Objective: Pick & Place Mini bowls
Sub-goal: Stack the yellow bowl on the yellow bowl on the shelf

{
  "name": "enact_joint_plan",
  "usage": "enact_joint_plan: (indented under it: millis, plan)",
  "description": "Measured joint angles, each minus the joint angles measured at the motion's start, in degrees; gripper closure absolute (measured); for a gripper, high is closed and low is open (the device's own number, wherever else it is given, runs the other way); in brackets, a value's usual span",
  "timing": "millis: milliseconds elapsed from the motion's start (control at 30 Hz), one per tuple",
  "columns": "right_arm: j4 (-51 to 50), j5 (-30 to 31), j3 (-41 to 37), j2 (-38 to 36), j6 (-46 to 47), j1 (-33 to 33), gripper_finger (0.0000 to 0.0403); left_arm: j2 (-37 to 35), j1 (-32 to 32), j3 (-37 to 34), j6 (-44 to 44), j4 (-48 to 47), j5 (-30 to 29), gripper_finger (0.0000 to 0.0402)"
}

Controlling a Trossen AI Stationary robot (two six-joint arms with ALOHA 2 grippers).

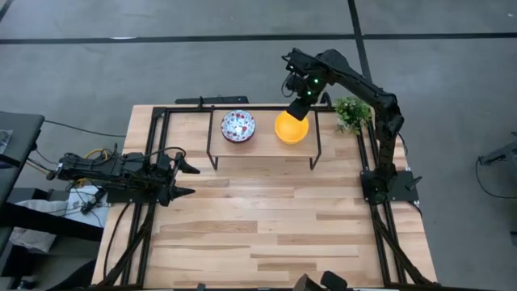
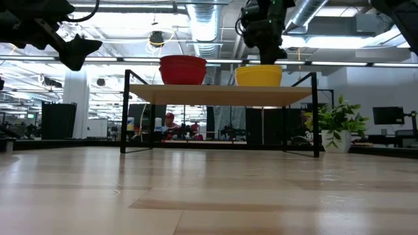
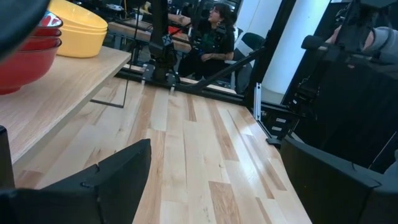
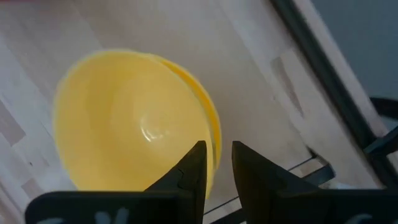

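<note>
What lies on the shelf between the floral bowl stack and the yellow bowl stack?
Nothing: in the high view, bare shelf board separates the floral bowls from the yellow bowls. The low view shows the same gap.

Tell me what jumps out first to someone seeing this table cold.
The glossy yellow bowl stack sits on the raised wooden shelf at the table's far side, with the right gripper directly over its rim, fingers a little apart astride the edge. Beside it on the shelf is the stack of red bowls with floral-speckled white insides. The left gripper waits open, raised at the table's left edge.
</note>
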Motion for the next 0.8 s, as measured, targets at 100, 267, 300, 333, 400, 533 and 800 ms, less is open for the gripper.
enact_joint_plan:
  millis: [100,267,300,333,400,533,800]
  plan:
    - [0.0,0.4,2.5,-0.2,0.0,0.2,0.0335,0.0,0.0,0.0,0.0,0.0,0.0,0.0046]
    - [0.1,1.6,6.3,-0.3,0.0,1.2,0.0337,0.0,0.0,0.0,0.0,0.0,0.0,0.0046]
    - [0.1,1.7,6.3,-0.3,-0.3,1.6,0.0341,0.0,0.0,0.0,0.0,0.0,0.0,0.0046]
    - [0.1,1.7,6.2,-0.3,-0.9,2.0,0.0346,0.0,0.0,0.0,0.0,0.0,0.0,0.0046]
    - [0.1,2.5,5.5,-0.1,-1.5,2.7,0.0364,0.0,0.0,0.0,0.0,0.0,0.0,0.0046]
    - [0.3,2.8,2.7,0.2,-2.9,3.0,0.0397,0.0,0.0,0.0,0.0,0.0,0.0,0.0046]
    - [1.5,2.8,-1.1,0.2,-2.6,2.5,0.0399,0.0,0.0,0.0,0.0,0.0,0.0,0.0046]
